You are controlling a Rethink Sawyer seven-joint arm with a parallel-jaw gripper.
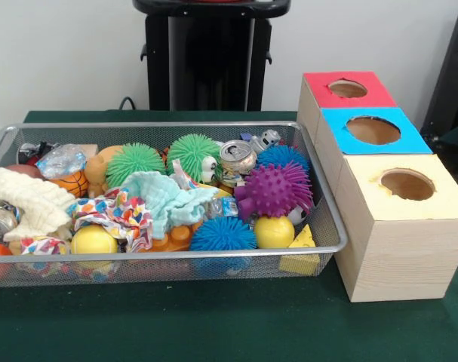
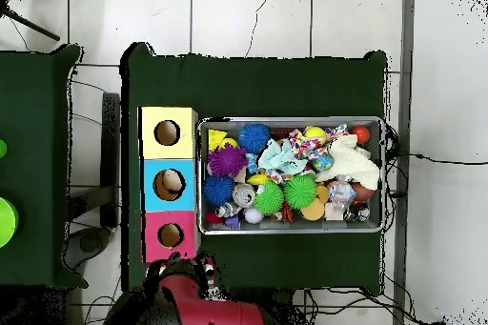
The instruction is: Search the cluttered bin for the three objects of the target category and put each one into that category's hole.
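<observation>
1. Overhead view shows us only the arm's red and black bulk [image 2: 195, 294] at the base side of the table. We cannot pick out the gripper itself there, and whether it is released or clenched we cannot tell. The front view shows only the pedestal [image 1: 207, 56], with no tool reaching down.

2. Nearest that arm mass lies the red-surround hole [image 2: 171, 235], on the box end closest to the robot. It appears open and unobstructed. Next outward along the same wooden box come the blue-surround hole [image 2: 169, 184] and then the yellow-surround hole [image 2: 167, 132].

3. The cluttered bin [image 1: 320, 178] stands just beside the box row, with its long axis running away from the boxes along the table. Its short end sits against the box side.

4. We judge the coming move to be a reach out from the base edge over the bin's long rim, then a carry sideways toward the red-surround hole.

5. Contents are heaped: a purple spiky ball [image 1: 275, 189], two green spiky balls [image 1: 136, 161], blue spiky balls [image 1: 222, 234], yellow balls [image 1: 274, 231], a crushed can [image 1: 237, 157] and cloths [image 1: 167, 199]. Items touch and overlap; free room among them is scant.

6. Open green cloth table [image 1: 213, 324] surrounds bin and boxes, giving clear approach from above.
</observation>
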